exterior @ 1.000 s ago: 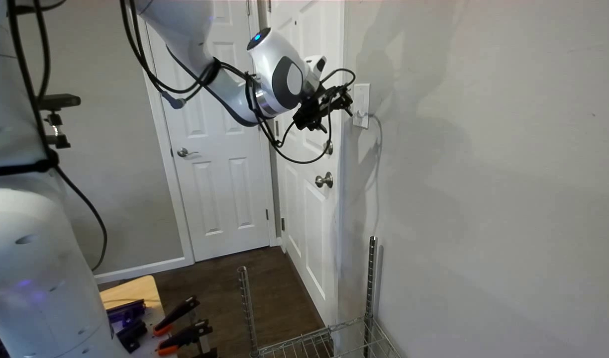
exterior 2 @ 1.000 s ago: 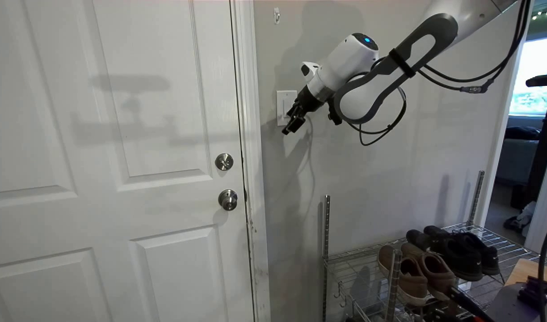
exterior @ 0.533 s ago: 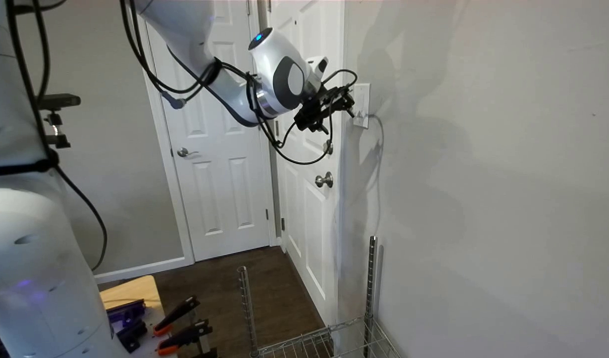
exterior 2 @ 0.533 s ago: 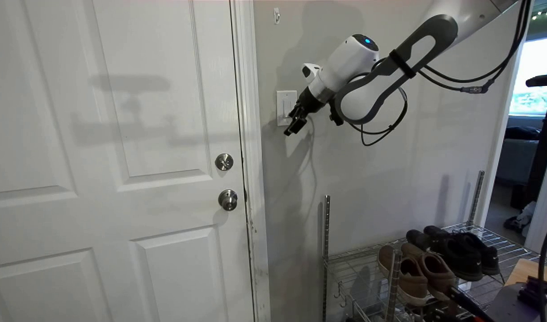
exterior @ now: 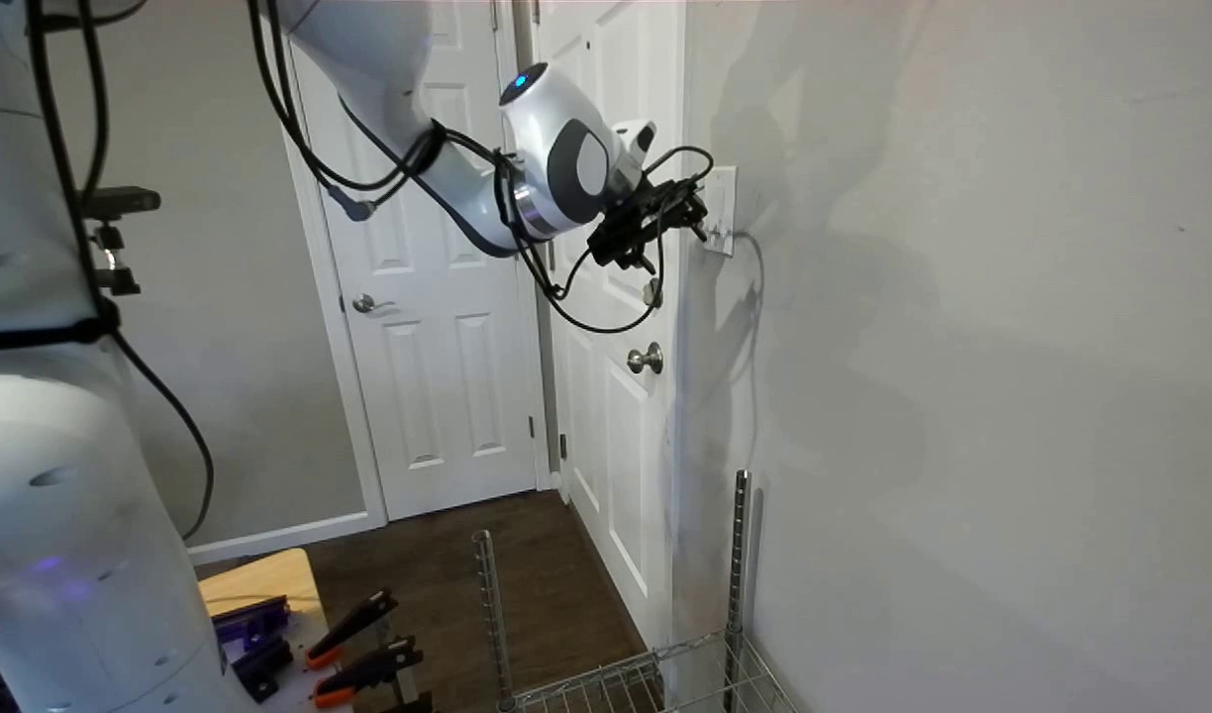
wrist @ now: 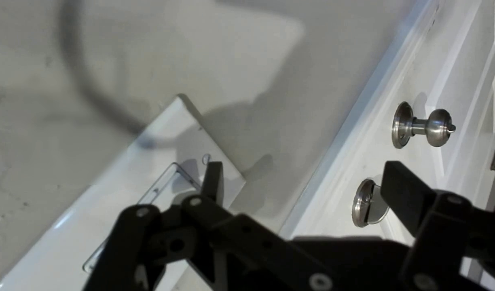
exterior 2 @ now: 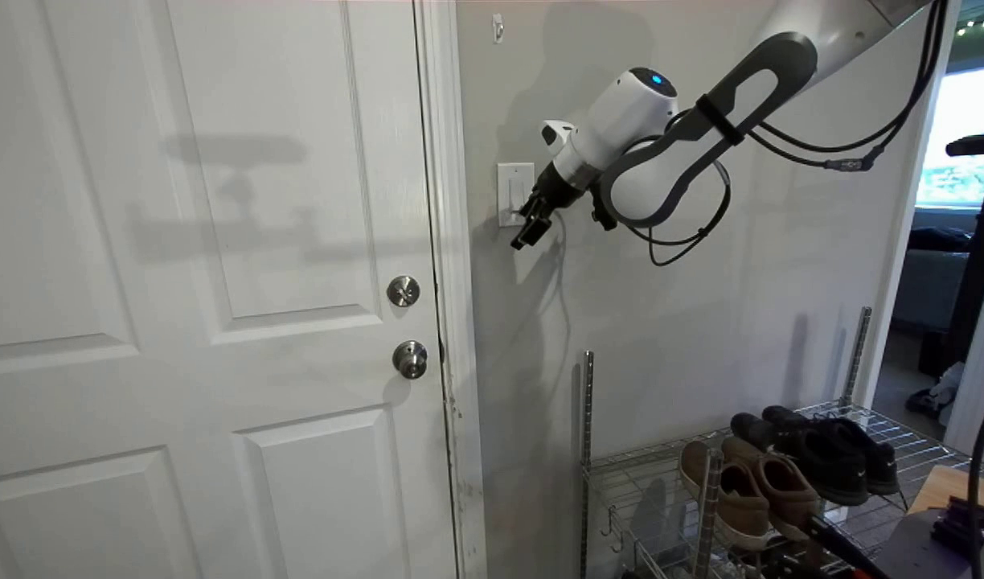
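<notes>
At six o'clock in the wrist view, a black two-fingered metal gripper (wrist: 305, 184) stands with its fingers spread wide apart, holding nothing. Just beyond, at eight o'clock, a glossy white rectangular light-switch plate (wrist: 118, 202) is fixed to the pale grey wall (wrist: 231, 56), partly hidden by one finger; whether they touch cannot be told. As for progress, the gripper seems already close to the plate, but no grip or contact shows yet. Farther off, a silver thumb-turn lock (wrist: 362, 202) at four o'clock and a round silver knob (wrist: 438, 127) at three sit on a white panelled door (wrist: 466, 159).
</notes>
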